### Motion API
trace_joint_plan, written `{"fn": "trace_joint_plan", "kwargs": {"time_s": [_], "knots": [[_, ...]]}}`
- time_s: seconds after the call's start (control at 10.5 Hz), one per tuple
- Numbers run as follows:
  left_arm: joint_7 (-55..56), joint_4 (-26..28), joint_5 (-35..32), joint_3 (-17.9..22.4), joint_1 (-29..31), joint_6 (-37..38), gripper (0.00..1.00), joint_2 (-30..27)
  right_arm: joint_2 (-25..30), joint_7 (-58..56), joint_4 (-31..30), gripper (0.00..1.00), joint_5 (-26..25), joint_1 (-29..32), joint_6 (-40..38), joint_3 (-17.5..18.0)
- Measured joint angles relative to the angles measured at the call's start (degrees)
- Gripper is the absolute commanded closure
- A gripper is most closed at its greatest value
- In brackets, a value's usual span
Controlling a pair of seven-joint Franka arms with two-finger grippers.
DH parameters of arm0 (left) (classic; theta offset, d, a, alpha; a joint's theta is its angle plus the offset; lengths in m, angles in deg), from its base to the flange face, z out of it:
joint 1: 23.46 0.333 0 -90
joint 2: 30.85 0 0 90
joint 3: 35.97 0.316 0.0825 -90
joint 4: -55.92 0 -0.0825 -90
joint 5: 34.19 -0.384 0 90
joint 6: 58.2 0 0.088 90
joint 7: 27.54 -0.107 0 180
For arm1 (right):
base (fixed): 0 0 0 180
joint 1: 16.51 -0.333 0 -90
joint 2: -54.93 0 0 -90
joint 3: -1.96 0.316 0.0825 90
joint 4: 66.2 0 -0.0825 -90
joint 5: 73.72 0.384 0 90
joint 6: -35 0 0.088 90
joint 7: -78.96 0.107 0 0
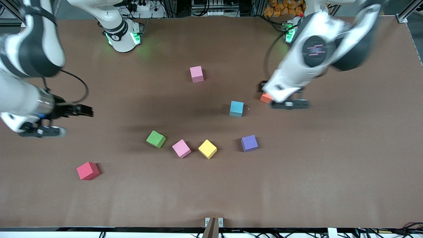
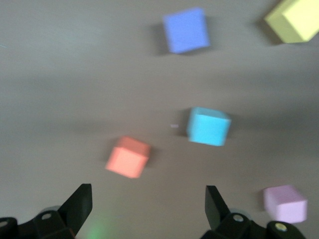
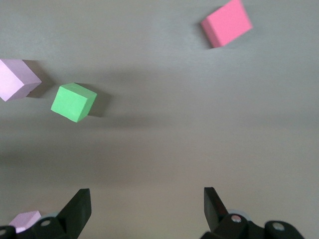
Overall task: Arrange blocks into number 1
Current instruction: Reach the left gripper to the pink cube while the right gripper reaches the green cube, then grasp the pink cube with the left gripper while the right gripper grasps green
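Note:
Eight foam blocks lie scattered on the brown table (image 1: 330, 172). A pink block (image 1: 197, 73) lies farthest from the front camera. The blue block (image 1: 236, 108) and orange block (image 1: 266, 98) sit mid-table. Green (image 1: 156, 138), a second pink (image 1: 181, 148), yellow (image 1: 207, 148) and purple (image 1: 249, 143) form a loose row, with red (image 1: 88, 170) nearest the camera. My left gripper (image 1: 266, 89) hangs open high above the table near the orange block (image 2: 127, 157), holding nothing (image 2: 148, 199). My right gripper (image 1: 86, 111) is open and empty (image 3: 147, 196) at the right arm's end, above bare table.
The left wrist view also shows the blue block (image 2: 208, 126), purple (image 2: 186, 30), yellow (image 2: 294, 20) and pink (image 2: 285, 203). The right wrist view shows green (image 3: 73, 102), red (image 3: 227, 23) and pink (image 3: 17, 78). Both arm bases stand along the table's back edge.

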Motion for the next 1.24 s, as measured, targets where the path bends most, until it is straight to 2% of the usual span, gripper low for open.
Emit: {"fn": "trace_joint_plan", "kwargs": {"time_s": [0.29, 0.48, 0.76, 1.05, 1.24], "knots": [[21.7, 0.2, -0.6, -0.3, -14.6, -12.1, 0.0, 10.4, -5.6, 6.6, -0.1, 0.0, 2.0, -1.0, 5.0, -0.2], [33.5, 0.2, -2.9, -0.1, -19.9, -17.7, 0.0, 15.7, -8.2, 10.9, -0.1, 0.0, 4.6, -0.9, 8.5, -0.4], [45.6, -0.1, -5.3, -0.1, -22.3, -23.9, 0.0, 20.6, -11.1, 19.5, -0.1, 0.0, 5.2, -0.9, 13.3, -0.5], [49.7, -0.2, -5.3, -0.2, -24.7, -25.1, 0.0, 21.6, -13.0, 26.5, -0.1, 0.0, 6.1, -0.8, 15.4, -0.5], [51.1, -0.2, -5.3, -0.2, -27.2, -26.6, 0.0, 22.3, -14.1, 28.7, -0.1, 0.0, 9.2, -0.8, 16.2, -0.6]]}}
